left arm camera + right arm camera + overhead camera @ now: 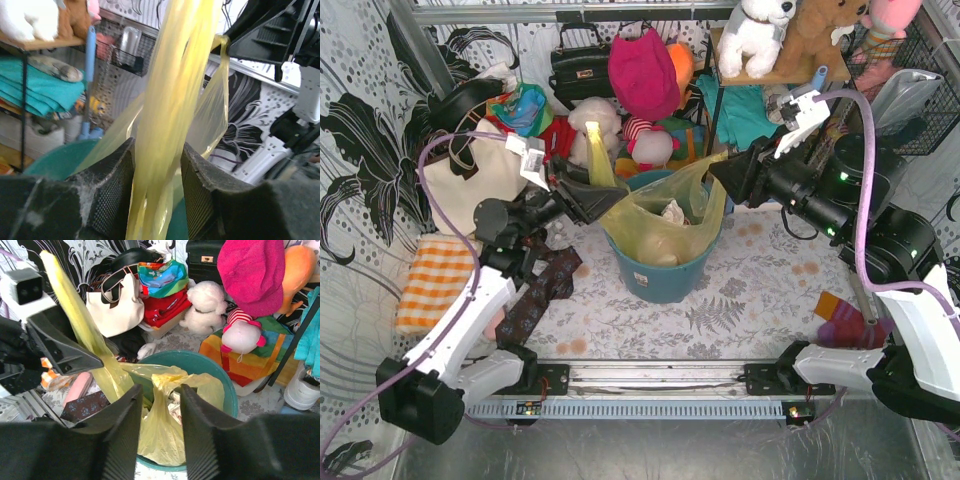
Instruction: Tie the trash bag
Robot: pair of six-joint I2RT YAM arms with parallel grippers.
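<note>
The trash bag (pixel 665 225) is thin yellow plastic and sits in a round teal bin (pixel 665 285) at mid-table, with white crumpled paper (pixel 673 211) showing inside. My left gripper (pixel 603 197) is at the bin's left rim, shut on one twisted bag strand (pixel 170 90) that runs between its fingers (pixel 112 190) and sticks out beyond them. My right gripper (pixel 718 168) is at the bin's right rim, shut on the other strand, which is pulled taut from the bag (pixel 160 435). The bin's rim (pixel 225 375) shows past the right fingers (pixel 200 430).
A cream tote (pixel 470 175), an orange checked cloth (pixel 435 280) and a dark patterned cloth (pixel 542 295) lie to the left. A striped sock (pixel 845 325) lies to the right. Plush toys (pixel 645 75), a black handbag (pixel 580 65) and a shelf (pixel 740 110) crowd the back.
</note>
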